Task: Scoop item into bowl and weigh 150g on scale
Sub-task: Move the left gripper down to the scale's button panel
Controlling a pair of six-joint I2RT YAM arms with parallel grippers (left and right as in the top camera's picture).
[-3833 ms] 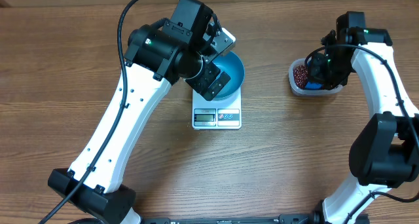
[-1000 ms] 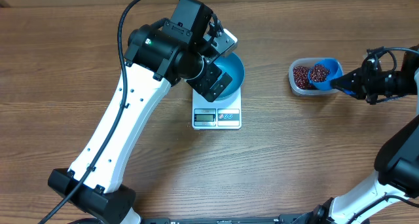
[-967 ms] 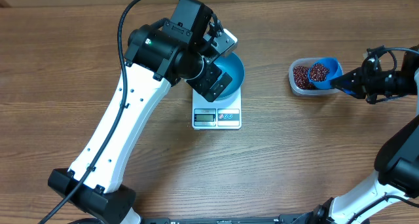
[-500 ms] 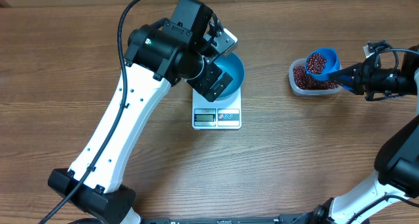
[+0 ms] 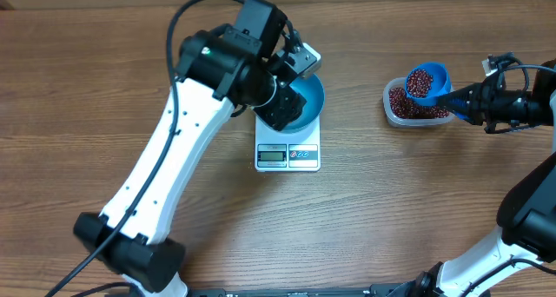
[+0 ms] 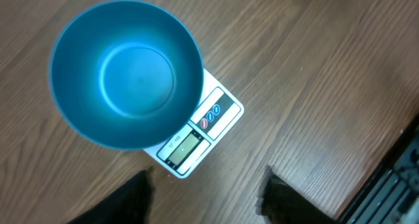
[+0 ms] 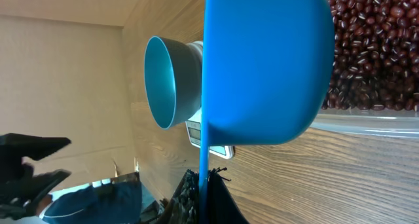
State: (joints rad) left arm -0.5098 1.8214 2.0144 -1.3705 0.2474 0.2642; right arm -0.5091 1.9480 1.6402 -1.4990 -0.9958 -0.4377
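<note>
One shift: left tool (image 6: 206,188) swung by bowl (image 6: 124,73) | scoop (image 5: 427,80) unmoved

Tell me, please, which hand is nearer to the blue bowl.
Left. The left hand hovers close above the bowl; the right hand holds the scoop far off, over the bean tub.

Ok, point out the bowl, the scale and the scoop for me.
bowl (image 6: 127,73): left wrist view, on its inner floor.
scale (image 6: 183,144): left wrist view, on its grey display.
scoop (image 7: 262,60): right wrist view, on the underside of its cup.
</note>
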